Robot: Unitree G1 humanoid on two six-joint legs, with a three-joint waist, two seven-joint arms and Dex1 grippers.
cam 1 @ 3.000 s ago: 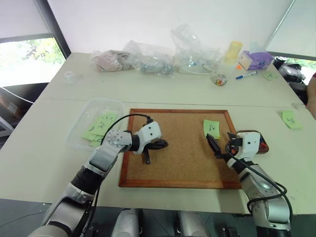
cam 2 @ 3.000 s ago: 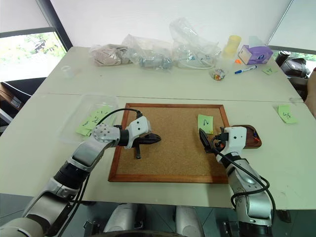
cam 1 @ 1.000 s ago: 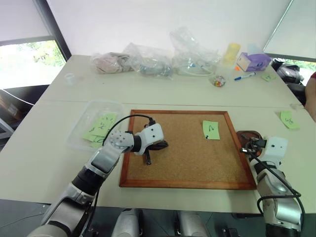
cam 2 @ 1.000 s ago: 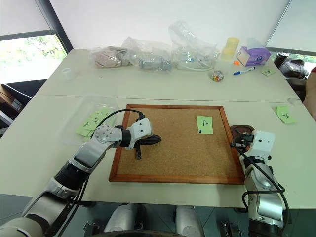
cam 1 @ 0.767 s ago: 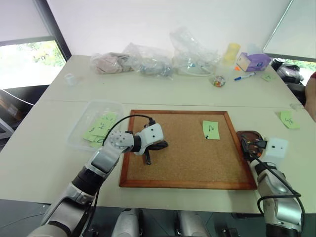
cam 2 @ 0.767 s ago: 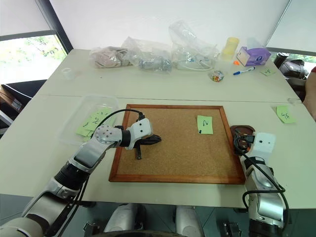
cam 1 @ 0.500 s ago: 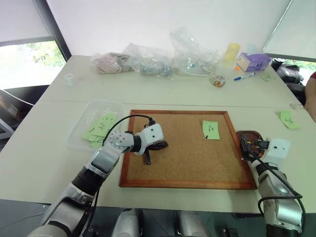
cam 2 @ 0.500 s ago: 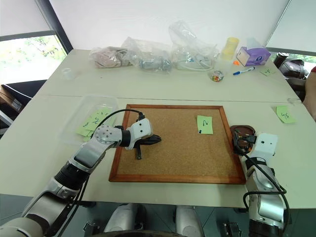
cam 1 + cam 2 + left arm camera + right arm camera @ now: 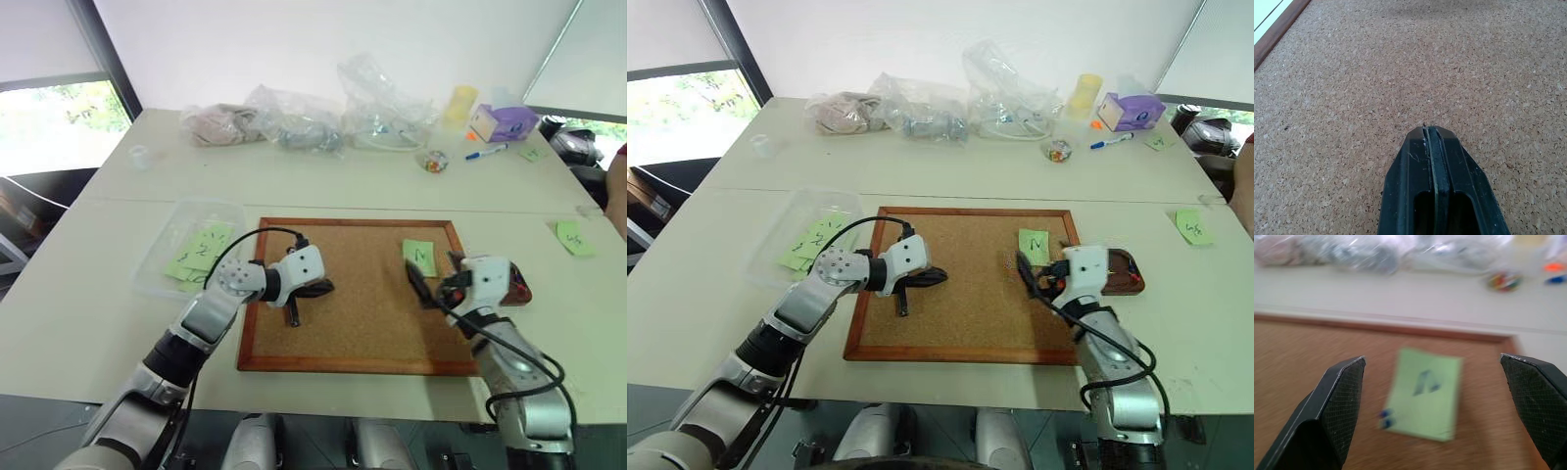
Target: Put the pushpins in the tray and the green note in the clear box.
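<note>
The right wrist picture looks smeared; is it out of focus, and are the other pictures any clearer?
Right wrist view: the green note and corkboard are streaked sideways, like motion blur, while the fingers look sharper. Left wrist view: crisp cork grain around the left gripper. Left eye view: evenly lit, with a bright window at the left edge.

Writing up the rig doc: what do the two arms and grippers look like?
Both arms are silver-grey metal with black joints, and a black cable loops along each forearm. The wrist housings are white. The left gripper and right gripper each have two black fingers; the right fingers' pads carry a fine cross-hatch texture.
</note>
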